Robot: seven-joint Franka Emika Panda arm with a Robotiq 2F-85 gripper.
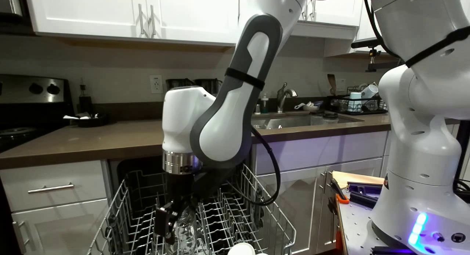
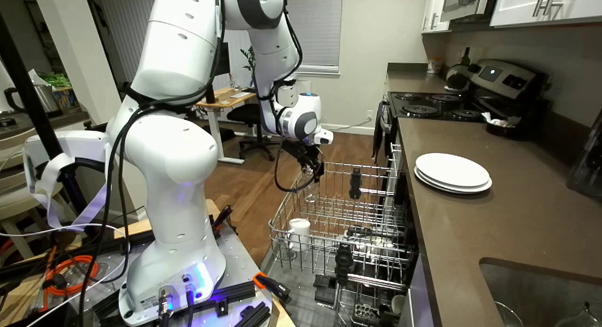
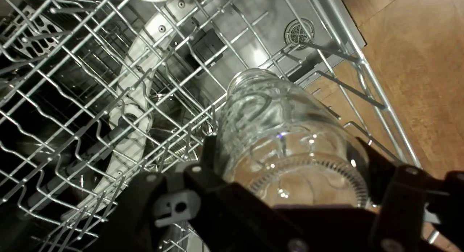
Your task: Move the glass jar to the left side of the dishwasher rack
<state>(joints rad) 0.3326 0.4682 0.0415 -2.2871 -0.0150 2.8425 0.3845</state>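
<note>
we see jaws clamped on the glass jar (image 3: pixel 282 136) over the dishwasher rack (image 2: pixel 343 207). we cannot read the jar's embossing (image 3: pixel 253 107).

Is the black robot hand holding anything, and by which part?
Yes: the clear, colourless cylindrical glass jar, pinched on opposite sides close to its ridged round base; the mouth end points away from the hand.
</note>
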